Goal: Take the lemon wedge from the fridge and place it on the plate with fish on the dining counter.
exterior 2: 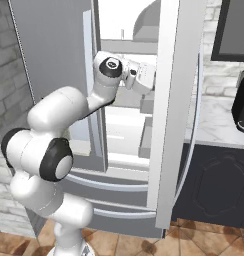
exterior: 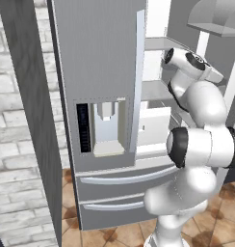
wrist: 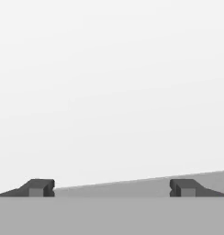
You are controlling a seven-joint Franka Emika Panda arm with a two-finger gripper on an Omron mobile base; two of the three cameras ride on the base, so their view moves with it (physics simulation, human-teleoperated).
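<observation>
A home kitchen: steel French-door fridge, marble counter, brick walls, terracotta floor tiles.

Pale grey brick wall on my left, terracotta tile floor below. On my right a white marble surface over dark cabinets, black appliance on top, dark-framed wall cabinet above.
</observation>
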